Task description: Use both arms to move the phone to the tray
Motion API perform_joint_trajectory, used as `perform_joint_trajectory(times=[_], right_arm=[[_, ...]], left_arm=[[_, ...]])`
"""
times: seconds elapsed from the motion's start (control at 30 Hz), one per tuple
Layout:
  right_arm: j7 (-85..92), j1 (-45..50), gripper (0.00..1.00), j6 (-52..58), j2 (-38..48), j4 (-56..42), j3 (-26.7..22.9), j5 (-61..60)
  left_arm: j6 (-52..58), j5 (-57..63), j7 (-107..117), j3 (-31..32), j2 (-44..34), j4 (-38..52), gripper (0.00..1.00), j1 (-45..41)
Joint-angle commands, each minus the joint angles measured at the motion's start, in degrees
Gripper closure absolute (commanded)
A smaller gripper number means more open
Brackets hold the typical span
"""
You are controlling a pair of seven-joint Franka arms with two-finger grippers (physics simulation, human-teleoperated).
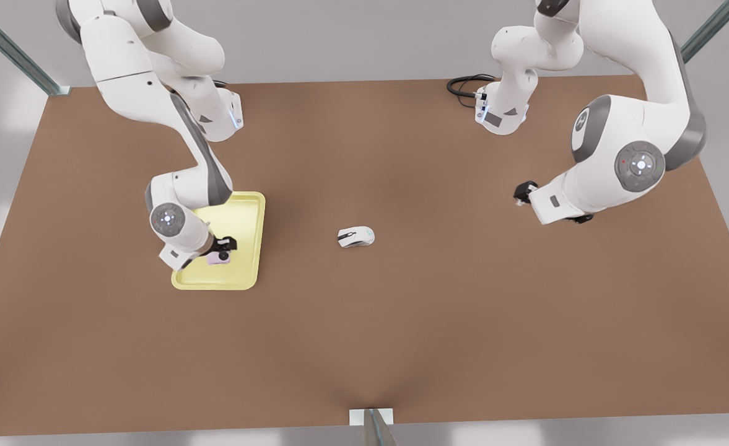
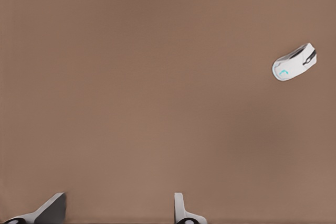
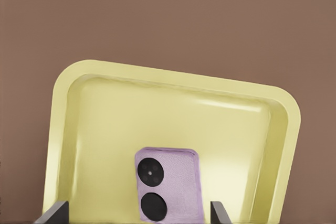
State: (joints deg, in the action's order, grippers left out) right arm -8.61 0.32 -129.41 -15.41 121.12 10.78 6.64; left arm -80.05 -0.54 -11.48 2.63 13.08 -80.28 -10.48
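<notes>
The right gripper (image 1: pixel 223 246) hangs spread over the phone (image 3: pixel 168 184), which lies in the tray (image 3: pixel 84 129). Lifting carelessly could snag it. The left gripper (image 1: pixel 524 192) waits spread, well away.

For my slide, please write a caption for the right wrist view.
Open right gripper above the pink phone, which lies inside the yellow tray on the brown table.

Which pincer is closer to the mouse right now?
Right, though narrowly. The right pincer is over the tray by the phone, to the front view's left of the mouse. The left pincer hangs farther off, toward that view's right.
</notes>
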Motion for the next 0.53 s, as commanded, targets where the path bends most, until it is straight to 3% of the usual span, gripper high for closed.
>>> perform_joint_trajectory(times=[0.0,0.1,0.2,0.23,0.33,0.5], right_arm=[[16.7,-0.6,0.0,0.7,0.2,-0.9,-0.1,-0.9],[17.1,-3.5,0.0,7.8,0.6,-9.1,-0.5,-0.9],[13.1,-4.6,0.0,35.7,1.4,-36.6,-0.5,-0.9],[11.3,-4.3,0.0,47.4,-3.5,-48.9,-0.6,-0.8],[11.2,-3.0,0.0,42.2,3.9,-38.6,-4.7,-3.0],[11.2,-2.9,0.0,46.8,3.7,-38.7,-5.1,-4.0]], left_arm=[[-0.4,3.4,0.1,0.0,0.0,0.2,0.0,0.0],[-0.3,5.0,0.3,0.1,0.1,0.5,0.0,0.0],[0.0,6.1,0.5,0.0,-0.4,0.5,0.0,0.0],[0.3,6.1,0.5,0.0,-0.6,0.4,0.0,0.0],[1.1,6.1,0.7,0.0,-1.0,0.0,0.0,0.0],[2.6,6.1,1.1,0.0,-0.8,-0.1,0.0,0.0]])
